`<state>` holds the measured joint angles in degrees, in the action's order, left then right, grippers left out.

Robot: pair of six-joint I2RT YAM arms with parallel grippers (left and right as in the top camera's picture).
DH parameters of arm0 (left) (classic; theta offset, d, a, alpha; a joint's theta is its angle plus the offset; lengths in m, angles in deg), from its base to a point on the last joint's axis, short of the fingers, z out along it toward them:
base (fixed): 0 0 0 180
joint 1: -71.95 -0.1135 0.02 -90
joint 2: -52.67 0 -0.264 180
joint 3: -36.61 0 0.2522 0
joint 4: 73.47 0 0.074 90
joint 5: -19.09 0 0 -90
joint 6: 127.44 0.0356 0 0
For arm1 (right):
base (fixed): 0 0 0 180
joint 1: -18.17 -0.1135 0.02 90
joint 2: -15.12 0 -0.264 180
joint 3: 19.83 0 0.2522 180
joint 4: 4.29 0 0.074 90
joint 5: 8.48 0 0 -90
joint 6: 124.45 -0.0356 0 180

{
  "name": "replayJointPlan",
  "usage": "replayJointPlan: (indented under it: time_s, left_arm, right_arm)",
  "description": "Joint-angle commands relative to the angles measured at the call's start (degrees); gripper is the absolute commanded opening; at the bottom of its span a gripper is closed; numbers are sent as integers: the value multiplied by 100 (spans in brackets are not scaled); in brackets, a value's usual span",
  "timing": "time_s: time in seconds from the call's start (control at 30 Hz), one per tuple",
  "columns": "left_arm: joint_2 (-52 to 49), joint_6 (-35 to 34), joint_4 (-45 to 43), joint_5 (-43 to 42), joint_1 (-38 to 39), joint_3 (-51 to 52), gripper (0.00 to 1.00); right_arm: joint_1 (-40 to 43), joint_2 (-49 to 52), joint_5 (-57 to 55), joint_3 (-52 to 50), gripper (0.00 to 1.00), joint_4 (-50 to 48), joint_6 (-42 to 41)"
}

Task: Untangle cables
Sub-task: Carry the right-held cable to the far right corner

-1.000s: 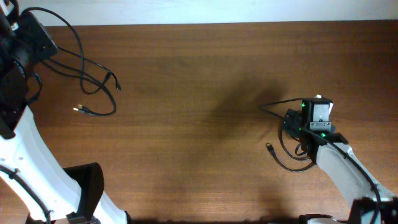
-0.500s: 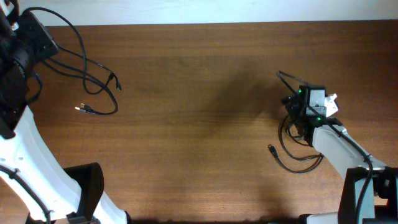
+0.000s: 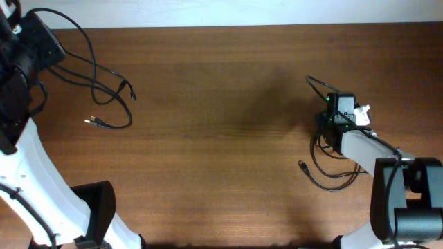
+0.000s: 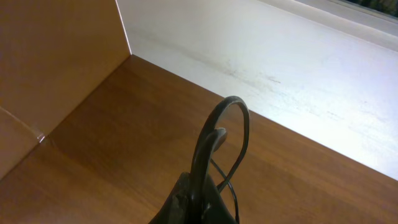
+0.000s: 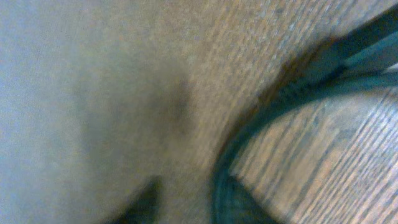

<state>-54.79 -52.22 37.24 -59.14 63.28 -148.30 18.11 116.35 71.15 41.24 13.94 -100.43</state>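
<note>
Overhead: right claw over thin black cable on brown wooden surface, grip undeterminable; left claw pinches black cable loop.

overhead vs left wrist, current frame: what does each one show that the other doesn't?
Overhead only: the right gripper above the right cable, whose plug end lies on the table, plus the left cables spread out with a loose plug tip.
Left wrist only: a close-up cable loop arching up from the left gripper, a brown panel to one side, and a pale surface past the table edge.
Both: the wooden tabletop and black cable at the left gripper.
</note>
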Motion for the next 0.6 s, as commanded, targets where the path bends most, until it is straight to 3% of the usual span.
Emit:
replayJointPlan:
  time_s: [0.0,0.07,0.13,0.23,0.43,0.57]
  left_arm:
    - [120,11,-26,-44,15,-11,0]
    - [120,9,-26,-44,15,-11,0]
    - [120,11,-26,-44,15,-11,0]
    - [120,9,-24,-44,15,-11,0]
    - [120,9,-26,-44,15,-11,0]
    - [120,9,-24,-44,15,-11,0]
  right_arm:
    - [-37,407,264,-111,4,533,-420]
    - [-31,415,466,-111,4,1032,-984]
    - [-37,413,933,-109,4,896,-1075]
    - [-116,170,1152,251,4,726,79]
    - [-546,-1091,103,1504,4,1285,1821]
    - [-758,-1344,-894,1919,4,1397,2835]
